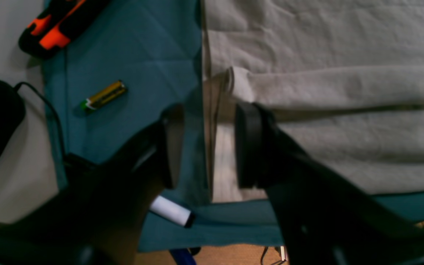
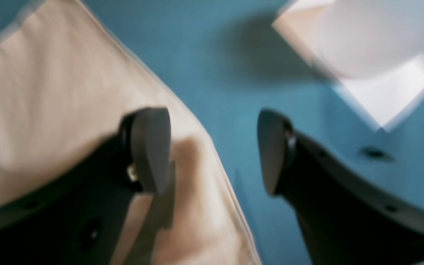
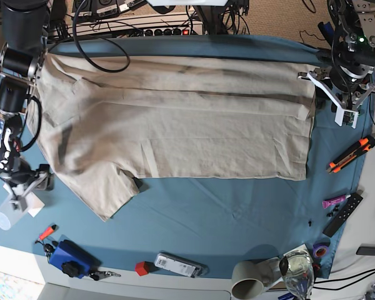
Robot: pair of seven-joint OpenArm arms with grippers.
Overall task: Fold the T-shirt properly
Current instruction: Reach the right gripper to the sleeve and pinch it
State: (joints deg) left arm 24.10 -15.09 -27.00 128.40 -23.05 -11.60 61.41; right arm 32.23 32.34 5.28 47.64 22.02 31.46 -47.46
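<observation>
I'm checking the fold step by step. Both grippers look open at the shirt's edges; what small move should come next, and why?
Probably lower the left gripper and close it on the T-shirt edge. Its fingers straddle the hem where a folded strip already lies, yet nothing is pinched. The right gripper likewise hangs open over the shirt's other edge above the blue cloth.

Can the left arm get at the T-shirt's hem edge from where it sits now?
Probably yes. The left gripper is open, one finger on each side of the T-shirt edge, nothing between them but cloth. The battery lies well off to the side.
</observation>
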